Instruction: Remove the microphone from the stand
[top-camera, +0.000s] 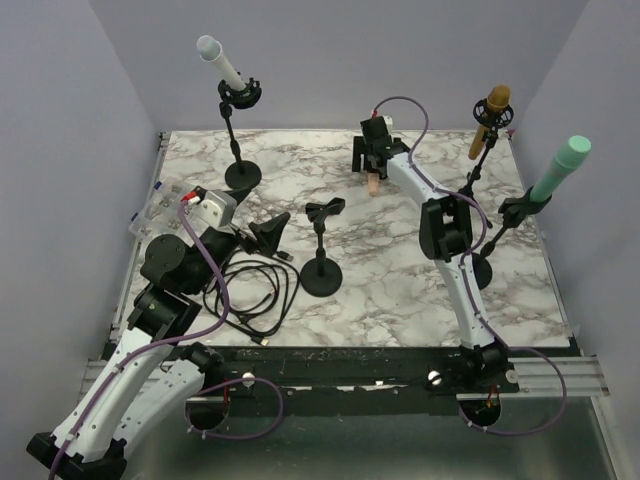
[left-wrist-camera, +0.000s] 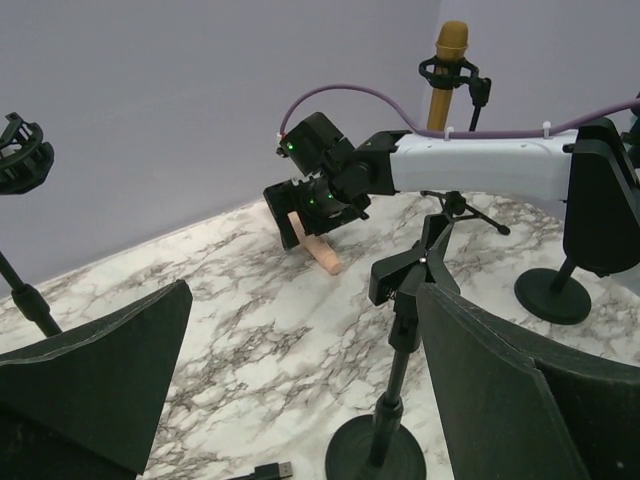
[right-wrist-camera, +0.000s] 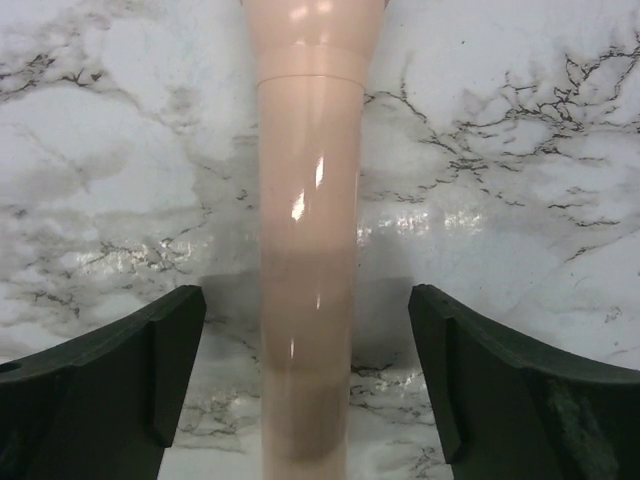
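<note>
A pink microphone (top-camera: 372, 185) lies on the marble table at the far middle, free of any stand. It also shows in the left wrist view (left-wrist-camera: 320, 252) and the right wrist view (right-wrist-camera: 308, 250). My right gripper (top-camera: 371, 170) hangs over it, open (right-wrist-camera: 305, 335), with its jaws wide on either side and not touching it. An empty black stand (top-camera: 322, 245) with its clip up stands mid-table. My left gripper (top-camera: 268, 236) is open and empty (left-wrist-camera: 305, 300), just left of that stand (left-wrist-camera: 404, 330).
A white microphone (top-camera: 222, 62) sits on a stand at the back left. A gold one (top-camera: 492, 115) and a green one (top-camera: 560, 168) sit on stands at the right. A black cable (top-camera: 250, 292) lies coiled by the left arm. A clear plastic piece (top-camera: 158, 212) lies at the left edge.
</note>
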